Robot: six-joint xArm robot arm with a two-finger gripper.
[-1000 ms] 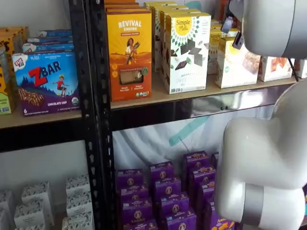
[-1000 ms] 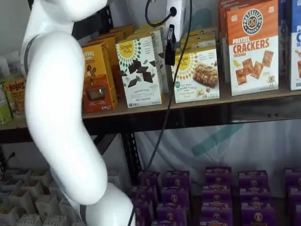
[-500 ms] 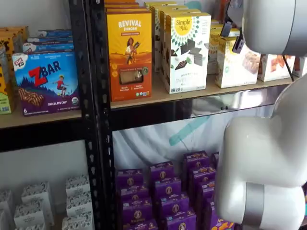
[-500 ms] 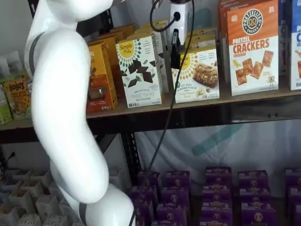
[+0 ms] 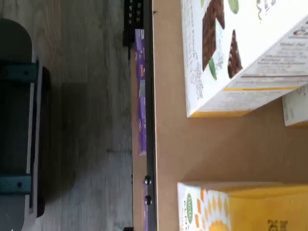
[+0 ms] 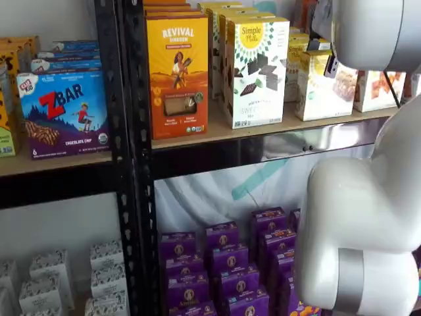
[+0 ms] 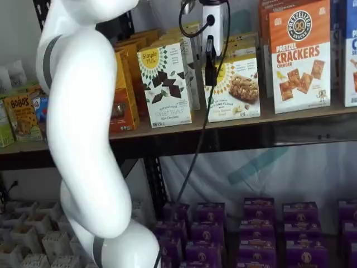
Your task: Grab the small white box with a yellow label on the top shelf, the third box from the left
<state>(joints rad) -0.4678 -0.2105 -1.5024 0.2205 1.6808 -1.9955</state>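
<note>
White and short, the small white box (image 7: 232,87) is being displayed on the top shelf (image 7: 290,114), between a taller Simple Mills box (image 7: 165,85) and an orange cracker box (image 7: 299,56). Only one side-on black finger of the gripper (image 7: 210,60) is being shown at its left edge; its state cannot be told.

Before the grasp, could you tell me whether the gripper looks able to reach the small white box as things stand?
Probably yes: the gripper hangs just in front of the small white box, nothing between them, though the taller Simple Mills box stands close alongside.

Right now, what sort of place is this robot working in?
Probably a mock grocery aisle: metal shelving with a top shelf of boxed snacks, such as the small white box and pretzel crackers, and rows of identical purple boxes below.
</note>
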